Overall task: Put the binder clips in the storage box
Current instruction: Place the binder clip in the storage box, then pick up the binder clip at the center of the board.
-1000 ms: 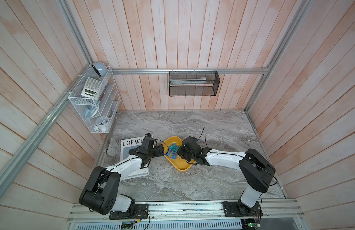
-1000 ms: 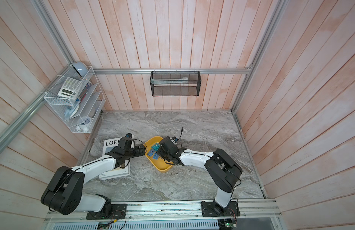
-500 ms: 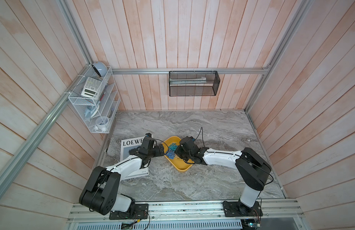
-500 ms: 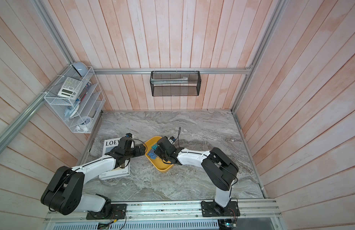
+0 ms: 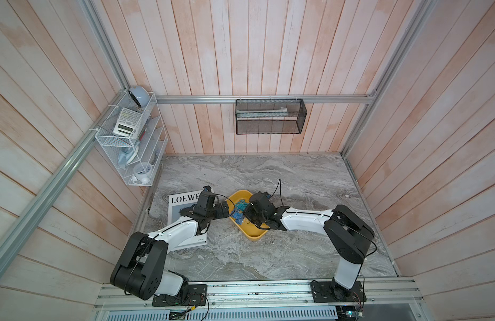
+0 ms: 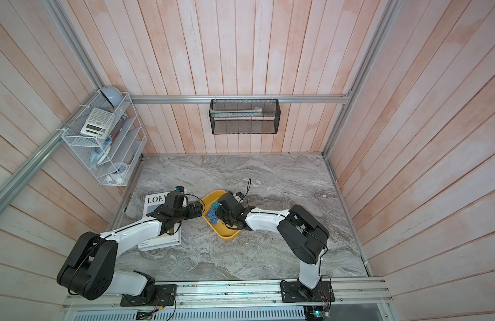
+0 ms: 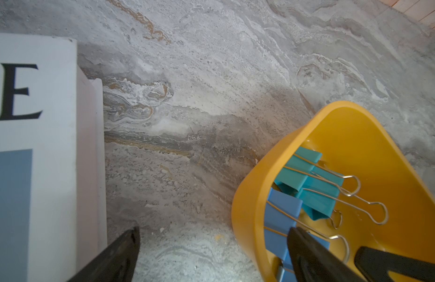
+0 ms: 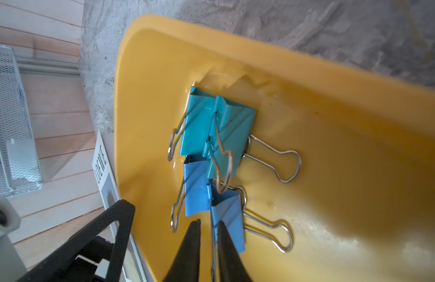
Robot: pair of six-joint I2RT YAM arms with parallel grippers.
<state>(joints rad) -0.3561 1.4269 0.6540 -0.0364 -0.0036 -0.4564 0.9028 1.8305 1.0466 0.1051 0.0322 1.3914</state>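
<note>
Release step: the right claw, narrowly parted and seemingly loose, straddles a blue clip in the storage box among other binder clips. The left claw hangs spread across its rim. Next: lift clear without snagging wire.

Shallow mustard-yellow plastic tray with rounded corners, lying flat and askew on the grey marble worktop. Inside, near one end: two teal folding metal clips overlapping, two blue folding metal clips touching them, silver wire handles splayed.
</note>
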